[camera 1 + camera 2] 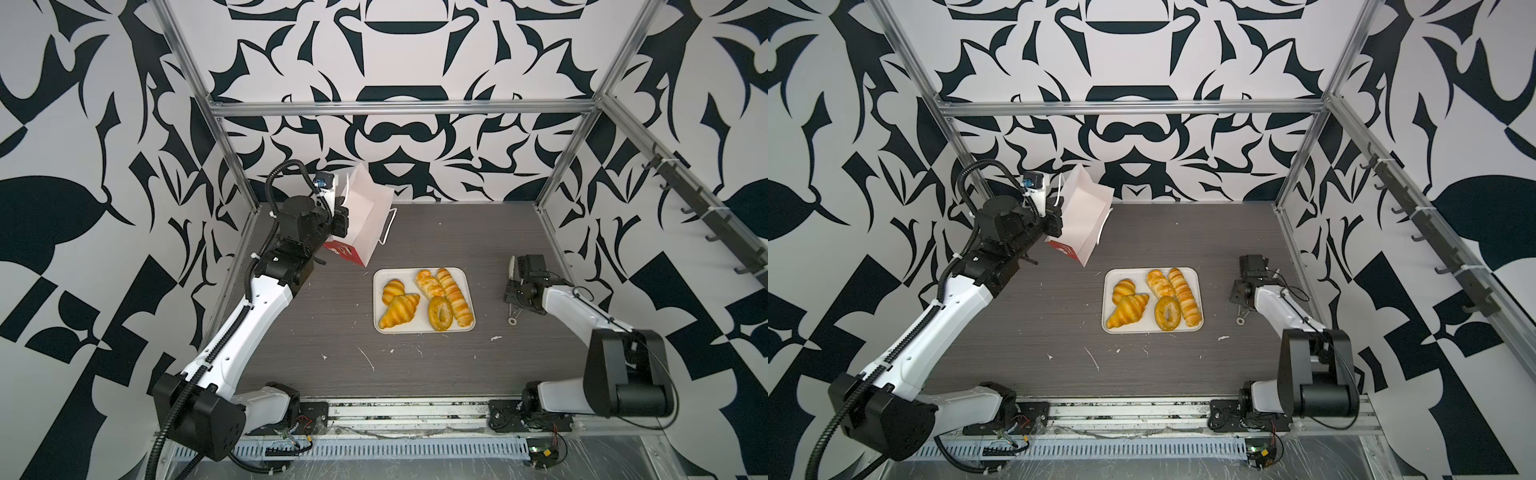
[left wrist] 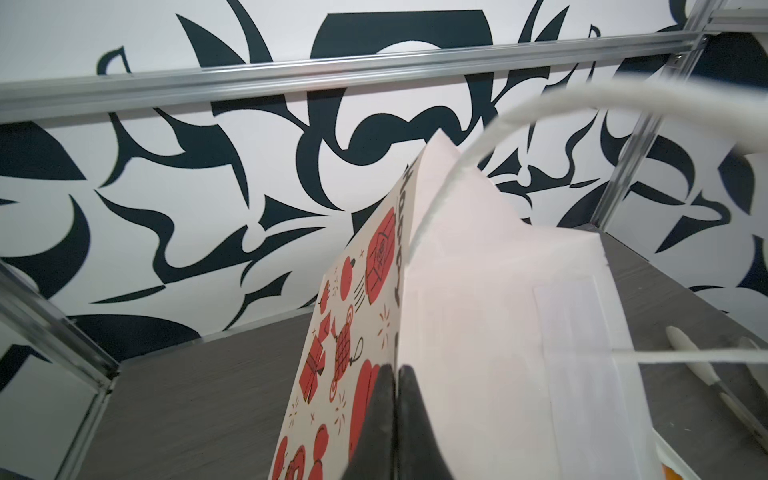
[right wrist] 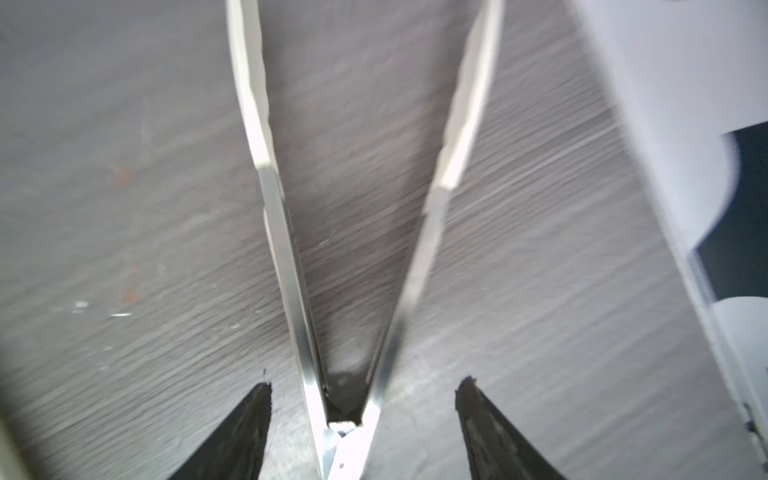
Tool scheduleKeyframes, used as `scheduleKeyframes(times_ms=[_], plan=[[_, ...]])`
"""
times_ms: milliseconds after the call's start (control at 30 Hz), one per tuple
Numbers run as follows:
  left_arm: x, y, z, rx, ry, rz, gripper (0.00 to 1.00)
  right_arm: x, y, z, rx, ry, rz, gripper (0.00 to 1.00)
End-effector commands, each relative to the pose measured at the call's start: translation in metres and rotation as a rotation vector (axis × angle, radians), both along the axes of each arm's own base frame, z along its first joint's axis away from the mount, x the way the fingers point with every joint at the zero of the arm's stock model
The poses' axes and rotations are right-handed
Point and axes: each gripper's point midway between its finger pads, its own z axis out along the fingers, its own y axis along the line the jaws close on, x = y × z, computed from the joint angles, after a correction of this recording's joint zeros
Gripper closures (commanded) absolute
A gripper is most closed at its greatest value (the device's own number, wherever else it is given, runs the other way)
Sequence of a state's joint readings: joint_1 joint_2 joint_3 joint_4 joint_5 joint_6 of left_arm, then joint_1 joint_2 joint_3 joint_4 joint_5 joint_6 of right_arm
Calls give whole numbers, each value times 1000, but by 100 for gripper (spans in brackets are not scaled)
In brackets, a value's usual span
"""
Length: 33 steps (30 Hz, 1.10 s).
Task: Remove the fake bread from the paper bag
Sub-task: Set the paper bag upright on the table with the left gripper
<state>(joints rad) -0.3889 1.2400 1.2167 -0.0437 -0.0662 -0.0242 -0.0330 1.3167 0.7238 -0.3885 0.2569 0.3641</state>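
Note:
The fake bread lies on a white tray (image 1: pixel 411 327) in mid-table: two croissants (image 1: pixel 400 309), a braided piece (image 1: pixel 428 282), a long ridged loaf (image 1: pixel 454 297) and a ring bun (image 1: pixel 439 312); both top views show them (image 1: pixel 1127 311). The paper bag (image 1: pixel 365 216) (image 1: pixel 1084 216) hangs tilted at the back left, red part lowest. My left gripper (image 2: pixel 395 370) (image 1: pixel 340 216) is shut on one wall of the bag (image 2: pixel 478 311); the white inside that shows holds no bread. At the right, my right gripper (image 3: pixel 365 384) (image 1: pixel 515 299) stands open, low over the table.
Metal tongs (image 3: pixel 282 232) (image 1: pixel 513 270) lie spread on the table between the right gripper's fingers, which do not touch them; their white tips also show in the left wrist view. Aluminium frame posts (image 1: pixel 552 178) and patterned walls close in the table's back and sides.

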Motion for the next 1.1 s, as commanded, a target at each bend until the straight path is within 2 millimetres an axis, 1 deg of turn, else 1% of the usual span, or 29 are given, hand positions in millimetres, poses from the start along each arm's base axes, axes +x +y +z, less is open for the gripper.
scheduleKeyframes(times_ms=[0, 133, 233, 367, 567, 667, 833, 900, 967, 1067], plan=[[-16, -7, 9, -105, 20, -29, 100, 2, -6, 17, -31, -88, -26, 27], [-18, -8, -3, -132, 58, -24, 100, 2, -1, 19, -6, -102, -12, 27], [-17, -8, -10, -151, 77, -13, 100, 2, 2, 19, 11, -100, -2, 27], [-13, -10, -23, -163, 117, -11, 100, -1, 6, 16, 36, -95, 2, 28], [-11, -11, -45, -177, 181, 5, 100, -6, 6, 11, 37, -90, 0, 28], [-7, -2, -57, -141, 191, 57, 100, -8, 5, 10, 28, -87, -2, 28], [7, 13, -77, -107, 228, 108, 100, -10, 5, 5, 32, -85, -3, 28], [11, 23, -79, -114, 228, 125, 100, -11, 6, 6, 35, -90, -2, 28], [21, 30, -94, -104, 263, 146, 100, -11, 6, 8, 36, -99, 0, 28], [27, 42, -101, -107, 285, 160, 99, -9, 7, 9, 38, -107, 3, 28]])
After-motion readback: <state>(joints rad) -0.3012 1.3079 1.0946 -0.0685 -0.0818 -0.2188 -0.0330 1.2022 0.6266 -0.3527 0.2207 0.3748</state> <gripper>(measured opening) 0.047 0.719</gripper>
